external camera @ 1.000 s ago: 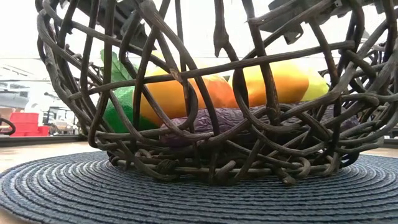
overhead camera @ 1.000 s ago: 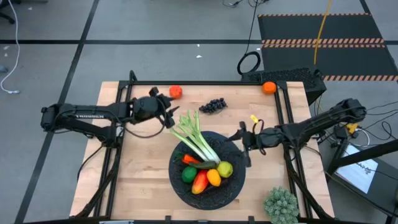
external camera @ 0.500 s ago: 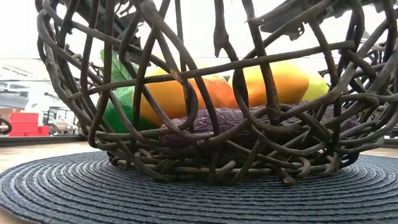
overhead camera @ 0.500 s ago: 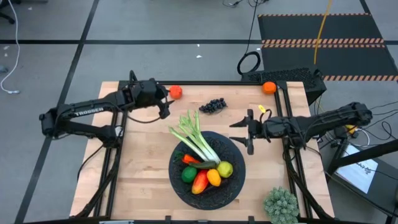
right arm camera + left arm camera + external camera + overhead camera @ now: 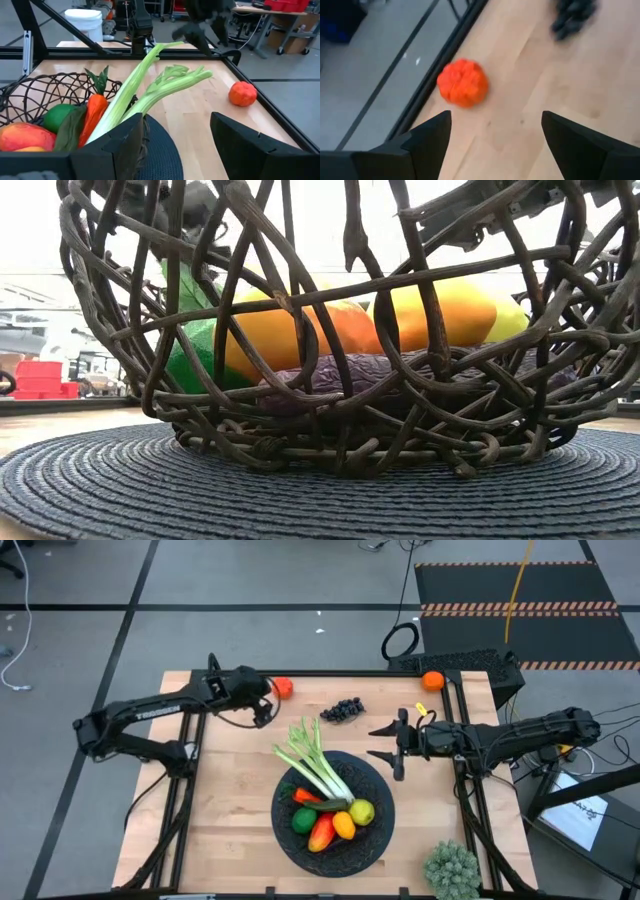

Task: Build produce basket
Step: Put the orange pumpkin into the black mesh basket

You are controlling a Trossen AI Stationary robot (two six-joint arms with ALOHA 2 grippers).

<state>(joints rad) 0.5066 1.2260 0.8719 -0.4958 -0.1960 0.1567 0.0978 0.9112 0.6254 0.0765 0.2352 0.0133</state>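
Note:
The black woven basket (image 5: 372,832) (image 5: 330,430) sits near the table's front and holds the leek (image 5: 318,768) (image 5: 135,92), a carrot (image 5: 95,112), a lime (image 5: 303,821), a lemon (image 5: 361,811) and other produce. The leek's green leaves stick out over the basket's far rim. A red tomato (image 5: 283,688) (image 5: 463,83) lies by the far edge, dark grapes (image 5: 342,709) to its right, an orange (image 5: 432,681) at the far right. My left gripper (image 5: 266,706) (image 5: 495,137) is open just short of the tomato. My right gripper (image 5: 384,743) is open, right of the leek leaves.
A pale-green spiky clump (image 5: 452,870) stands at the table's near right corner. Black frame rails (image 5: 330,674) run along the far edge and both sides. Bare wood lies left of the basket and between the grapes and the orange.
My left gripper has swung from beside the leek leaves toward the table's far edge and now points at the tomato. My right gripper has drawn back from the basket's right rim toward the far edge and risen a little. The produce has not moved.

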